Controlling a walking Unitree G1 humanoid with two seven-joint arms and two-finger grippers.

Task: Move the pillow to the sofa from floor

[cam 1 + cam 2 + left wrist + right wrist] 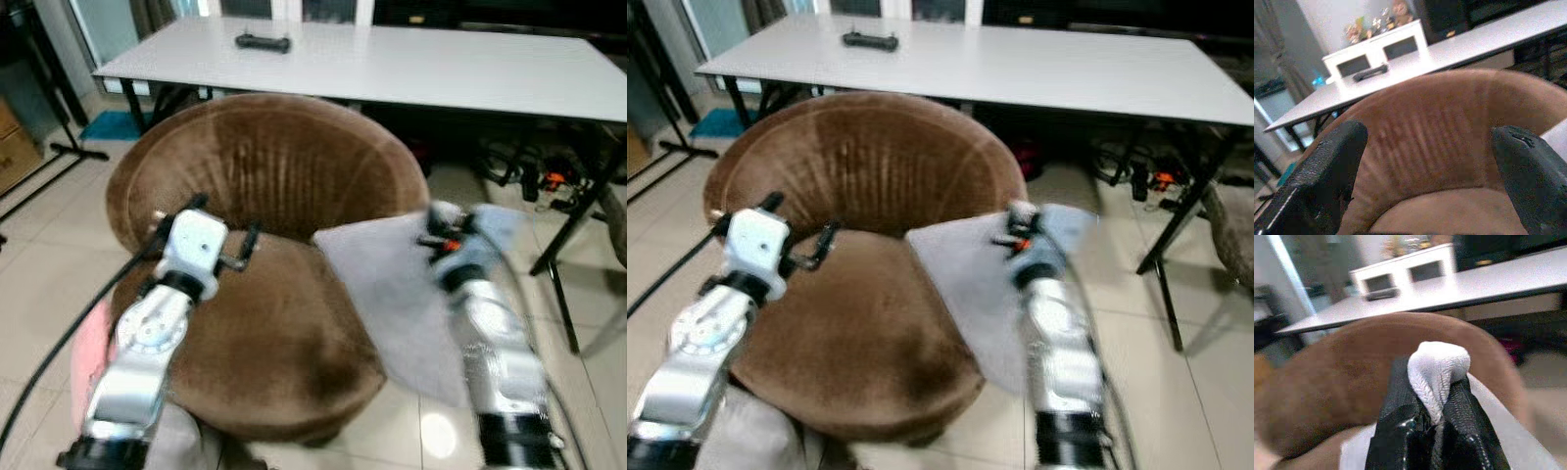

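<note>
We're at the placing step: the flat light-grey fabric pillow (397, 294) is already off the floor and hangs in the air in front of the right side of the round brown velvet tub sofa (257, 338). Our right gripper (1436, 396) has its 2 black fingers pressed together on a bunched corner of the pillow, a white fold poking out betw. them, as the right wrist view shows clearly. The arm looks blurred in the head views, so we judge it's mid-motion.

Our left gripper (220, 233) hovers over the sofa's seat near the backrest, fingers (1327, 171) spread wide w/ nothing betw. them but brown plush.

Behind the sofa stands a long white table (411, 64) w/ a small black remote-like object (263, 42) on it; not relevant to us.

Next move, as we judge it: carry the pinched corner further left, toward the seat's middle, so the bulk of the pillow sits on the cushion, then open. Risk: let go too early and an overhanging part may drag it off.
</note>
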